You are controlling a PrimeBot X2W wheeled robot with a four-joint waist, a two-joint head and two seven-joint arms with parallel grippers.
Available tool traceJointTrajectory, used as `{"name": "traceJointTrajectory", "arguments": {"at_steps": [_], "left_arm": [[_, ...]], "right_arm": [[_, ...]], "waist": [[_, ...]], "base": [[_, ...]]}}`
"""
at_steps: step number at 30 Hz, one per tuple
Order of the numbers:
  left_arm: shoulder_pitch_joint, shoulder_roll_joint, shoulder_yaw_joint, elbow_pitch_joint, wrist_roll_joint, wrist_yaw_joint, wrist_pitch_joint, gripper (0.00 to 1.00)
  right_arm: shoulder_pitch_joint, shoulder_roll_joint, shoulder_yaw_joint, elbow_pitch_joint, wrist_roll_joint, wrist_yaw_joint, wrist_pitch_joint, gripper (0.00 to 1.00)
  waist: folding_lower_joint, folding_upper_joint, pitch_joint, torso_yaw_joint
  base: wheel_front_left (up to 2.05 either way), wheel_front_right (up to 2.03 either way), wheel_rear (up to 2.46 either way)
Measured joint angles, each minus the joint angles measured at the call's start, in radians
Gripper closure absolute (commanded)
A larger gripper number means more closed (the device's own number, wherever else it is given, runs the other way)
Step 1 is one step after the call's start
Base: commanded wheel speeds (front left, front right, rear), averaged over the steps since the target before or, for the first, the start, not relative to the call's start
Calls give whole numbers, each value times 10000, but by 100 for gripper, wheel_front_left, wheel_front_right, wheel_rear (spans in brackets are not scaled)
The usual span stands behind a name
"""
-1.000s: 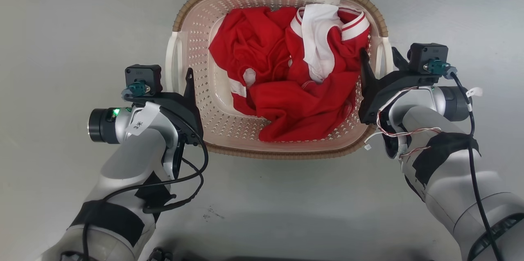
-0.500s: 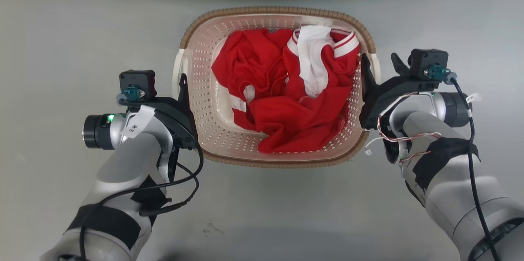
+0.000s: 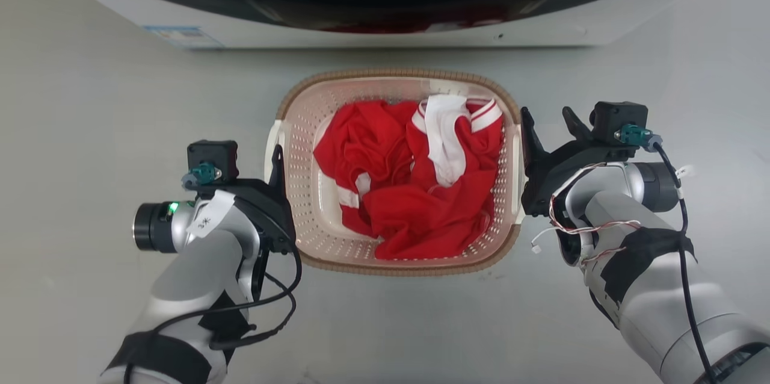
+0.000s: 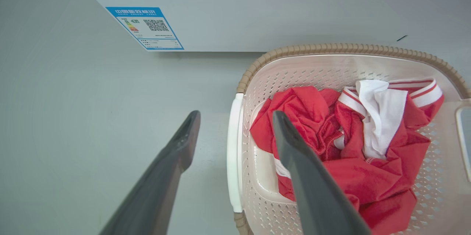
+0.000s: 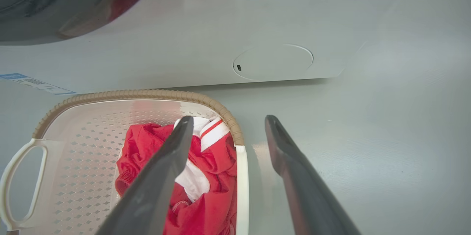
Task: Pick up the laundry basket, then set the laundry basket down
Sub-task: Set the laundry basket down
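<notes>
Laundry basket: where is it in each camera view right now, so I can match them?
Head view: laundry basket at centre, just below the washing machine.
Left wrist view: laundry basket in the right half, cut by the bottom edge.
Right wrist view: laundry basket at lower left, cut by the bottom edge.
Shared landmark: the blue label on the washing machine, toward the left in every view.

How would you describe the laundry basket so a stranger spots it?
Find the white washing machine at the head view's top. Before it on the floor sits the laundry basket. Only it has perforated cream walls, a brown woven-look rim and red clothes.
</notes>
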Motion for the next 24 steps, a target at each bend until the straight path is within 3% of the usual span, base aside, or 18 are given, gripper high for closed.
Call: {"name": "traceJointTrajectory", "arguments": {"at_steps": [11,24], "left_arm": [[925,56,309,-644,82,2,0,0],[2733,690,763,-2059,817,176,0,0]], "right_arm": [[814,12,-403,-529,-364,77,-2,0],[2752,-63,-1049,-1758,-888,115,0,0]], "waist": [[0,0,-1557,-83],[0,-1,-3640,-183]], "base": [[0,0,0],[0,0,0]]}}
